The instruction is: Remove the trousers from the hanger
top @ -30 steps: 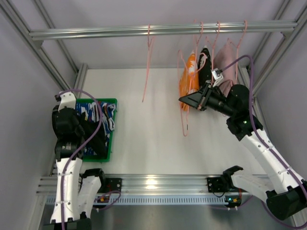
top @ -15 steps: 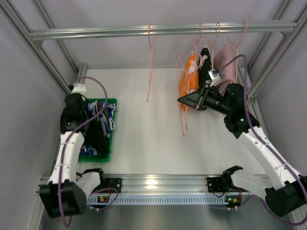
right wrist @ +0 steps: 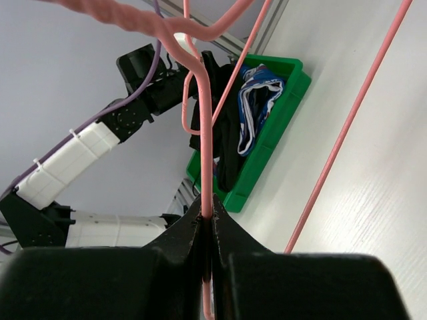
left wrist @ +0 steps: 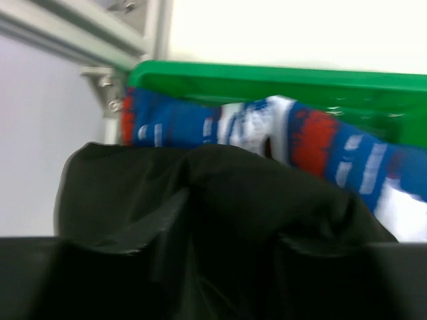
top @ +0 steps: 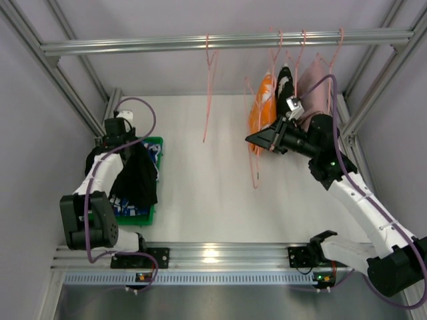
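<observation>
Black trousers [top: 139, 179] are draped over the green bin [top: 148, 215] at the left, covering most of the blue printed trousers [top: 155, 157] inside it. My left gripper [top: 130, 147] hangs over the bin's far end. In the left wrist view its fingers stand apart, with the black trousers [left wrist: 220, 193] bunched between and over them and the blue print [left wrist: 333, 140] beyond. My right gripper [top: 253, 140] is shut on a bare pink hanger [top: 256, 170], and the right wrist view shows the wire [right wrist: 207, 167] pinched between its jaws [right wrist: 208, 217].
A metal rail [top: 133, 45] crosses the back, with an empty pink hanger [top: 208, 93] on it. To the right hang an orange garment [top: 263, 107], a black one [top: 285, 83] and a pale pink one [top: 313, 83]. Frame posts line both sides.
My left arm swung to the bin's far end, carrying the black trousers over it, and its jaws have parted. The right gripper shifted slightly left with the hanger.
</observation>
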Motion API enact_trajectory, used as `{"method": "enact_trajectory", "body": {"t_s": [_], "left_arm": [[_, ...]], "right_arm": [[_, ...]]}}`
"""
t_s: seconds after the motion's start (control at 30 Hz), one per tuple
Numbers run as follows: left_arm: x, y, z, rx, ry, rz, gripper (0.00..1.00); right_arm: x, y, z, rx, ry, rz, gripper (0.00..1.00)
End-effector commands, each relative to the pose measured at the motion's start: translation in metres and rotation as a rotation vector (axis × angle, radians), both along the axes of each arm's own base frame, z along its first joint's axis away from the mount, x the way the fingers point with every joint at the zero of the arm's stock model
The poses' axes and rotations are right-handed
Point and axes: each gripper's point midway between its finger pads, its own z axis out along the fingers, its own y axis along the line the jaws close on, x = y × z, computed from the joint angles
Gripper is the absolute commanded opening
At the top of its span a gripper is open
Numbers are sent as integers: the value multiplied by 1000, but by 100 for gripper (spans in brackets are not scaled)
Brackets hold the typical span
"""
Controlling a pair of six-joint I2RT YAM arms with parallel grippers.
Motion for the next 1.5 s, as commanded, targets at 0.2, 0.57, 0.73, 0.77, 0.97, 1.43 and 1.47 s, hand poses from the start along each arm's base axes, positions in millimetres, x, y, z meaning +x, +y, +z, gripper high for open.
{"method": "enact_trajectory", "body": {"t_s": [0.2, 0.57, 0.73, 0.77, 0.97, 1.43, 1.47], "left_arm": [[-22, -52, 97, -185, -225, -185, 99], [-116, -111, 227, -368, -516, -379, 99], [-122, -119, 248, -394, -538, -413, 99], [-121, -118, 248, -397, -531, -401, 99], [-125, -116, 264, -389, -574, -393, 99], [-120, -112, 270, -397, -594, -361, 99], [-121, -112, 270, -396, -595, -360, 99]], "right_arm": [[-26, -11, 21, -71, -168, 30, 0], [-60, -21, 15, -179, -202, 74, 0], [-53, -4, 23, -142, -148, 83, 0], [-46, 0, 29, -143, -140, 68, 0], [-5, 17, 87, -53, -144, -17, 0], [93, 52, 92, -158, -121, -112, 0], [100, 56, 93, -160, -129, -114, 0]]}}
